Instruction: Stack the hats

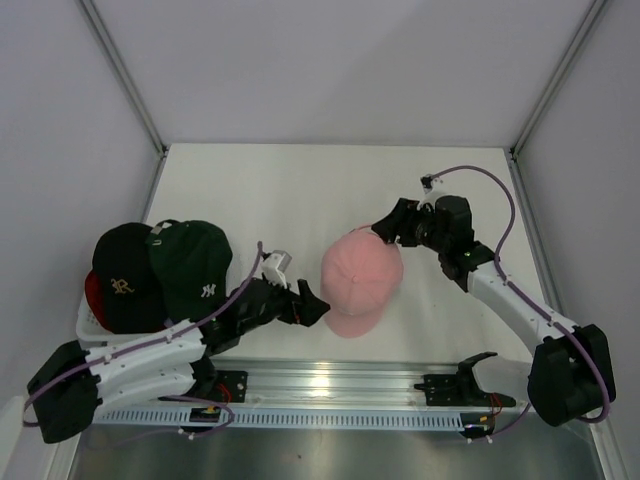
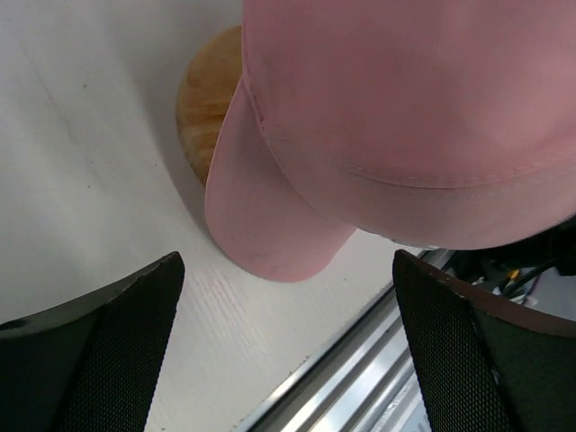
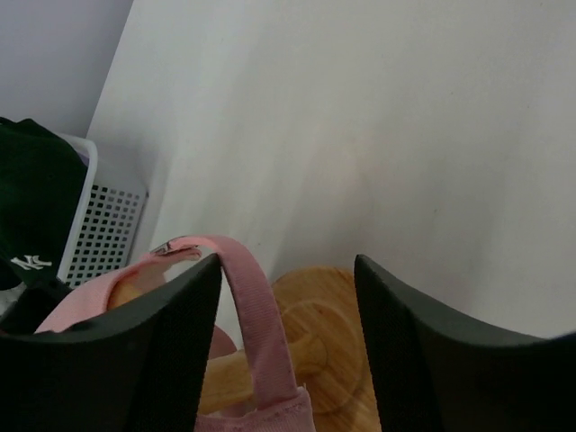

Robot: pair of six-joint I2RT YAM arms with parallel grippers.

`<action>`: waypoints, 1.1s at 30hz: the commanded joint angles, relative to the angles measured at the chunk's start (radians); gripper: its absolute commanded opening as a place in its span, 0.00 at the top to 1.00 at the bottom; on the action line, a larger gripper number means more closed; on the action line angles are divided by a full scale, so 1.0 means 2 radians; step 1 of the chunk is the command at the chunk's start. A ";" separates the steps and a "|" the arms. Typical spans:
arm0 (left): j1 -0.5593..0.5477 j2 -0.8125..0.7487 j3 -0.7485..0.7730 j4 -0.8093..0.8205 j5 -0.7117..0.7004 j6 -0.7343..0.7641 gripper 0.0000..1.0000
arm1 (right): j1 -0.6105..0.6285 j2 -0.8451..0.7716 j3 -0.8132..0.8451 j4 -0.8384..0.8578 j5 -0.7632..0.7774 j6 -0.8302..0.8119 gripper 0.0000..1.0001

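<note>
Done, apparently, placing pink fabric baseball cap [image 1: 360, 280] on round wooden stand [image 2: 205, 103] mid-frame, left gripper [image 1: 318, 308] gaping empty beside it, right gripper closing around its back strap; next, fetching dark green cap [image 1: 190, 262] from white mesh basket [image 3: 106, 229], left.

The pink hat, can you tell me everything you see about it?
The pink baseball cap looks like soft fabric, with stitched seams and a curved brim pointing toward the near edge. It sits upright on the round wooden stand. Its back strap, with a small metal buckle, arches between the fingers of the closing right end effector; whether they touch is unclear.
</note>
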 commanded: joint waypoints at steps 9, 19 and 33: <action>-0.005 0.112 0.009 0.106 0.034 0.134 0.01 | 0.010 0.014 -0.035 -0.012 0.056 -0.010 0.92; -0.005 0.066 0.059 -0.066 -0.105 0.001 0.00 | 0.010 -0.006 -0.073 -0.077 0.150 0.063 1.00; -0.005 -0.037 0.042 -0.092 -0.172 -0.115 0.01 | 0.016 -0.148 -0.138 -0.139 0.245 0.162 0.97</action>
